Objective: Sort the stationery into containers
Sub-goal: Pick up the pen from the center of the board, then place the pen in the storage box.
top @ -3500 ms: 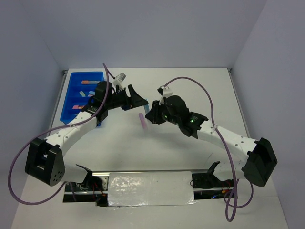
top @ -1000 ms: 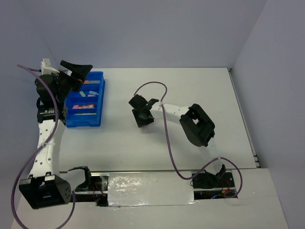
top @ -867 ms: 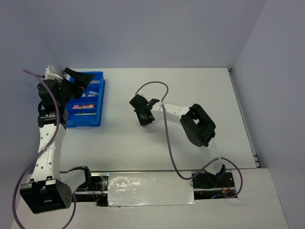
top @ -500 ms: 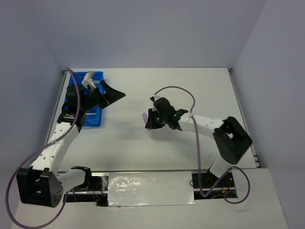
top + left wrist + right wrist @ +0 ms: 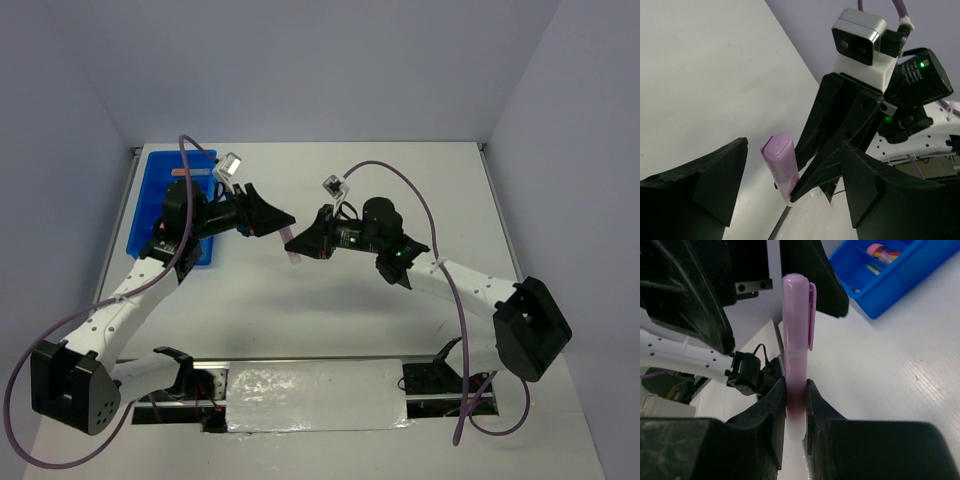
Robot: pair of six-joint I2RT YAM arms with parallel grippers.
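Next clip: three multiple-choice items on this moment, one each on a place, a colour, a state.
1. The blue tray sits at the table's: A far right; B far left; C near centre.
2. The marker in the right arm's jaws is: A green; B orange; C purple.
3. The left arm's jaws are: A open, flanking the marker; B shut on it; C shut, empty.
1 B: it lies far left in the top view. 2 C: its cap and barrel show purple. 3 A: gaps show either side of the marker.
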